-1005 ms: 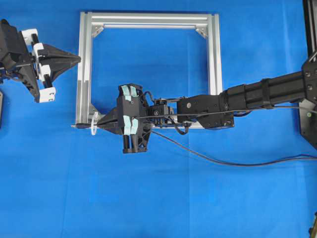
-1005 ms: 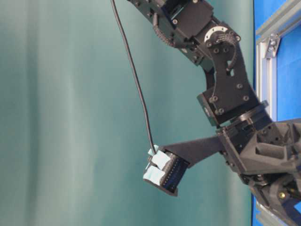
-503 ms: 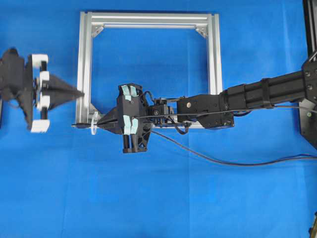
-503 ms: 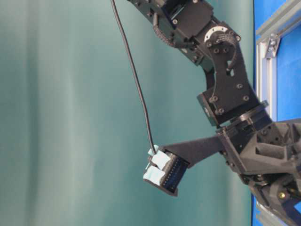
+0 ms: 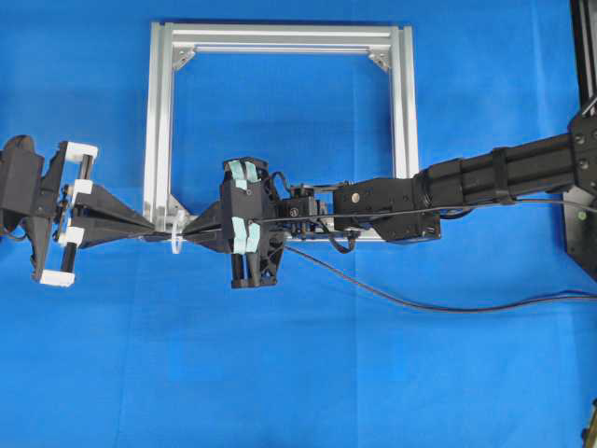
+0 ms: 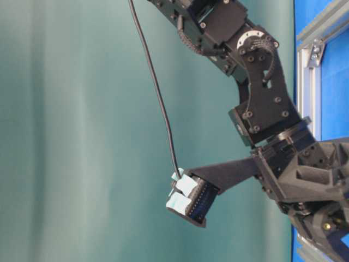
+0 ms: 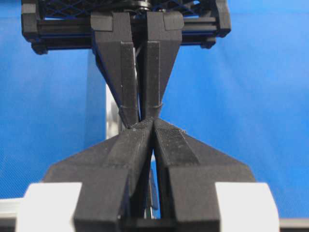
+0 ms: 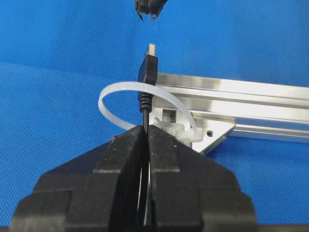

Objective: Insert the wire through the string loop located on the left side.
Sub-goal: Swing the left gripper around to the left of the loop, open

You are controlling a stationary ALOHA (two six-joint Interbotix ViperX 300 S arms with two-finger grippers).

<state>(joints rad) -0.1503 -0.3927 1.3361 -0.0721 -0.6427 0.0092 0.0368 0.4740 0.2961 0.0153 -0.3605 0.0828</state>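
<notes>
My right gripper is shut on the wire, which rises from between its fingers. The wire's black plug with its metal tip lies across the white string loop, and in the overhead view it pokes out on the loop's left side. The loop is tied to the silver frame's near left corner. Facing it, my left gripper is shut with its tips meeting. Those tips sit just beyond the plug's tip, with a small gap showing in the right wrist view.
The silver frame lies flat on the blue mat. My right arm reaches across its lower rail from the right. A thin black cable hangs beside that arm in the table-level view.
My left gripper has swung down and toward the loop, from beside the frame's left rail to tip-to-tip with my right gripper. The right arm and wire have stayed put.
</notes>
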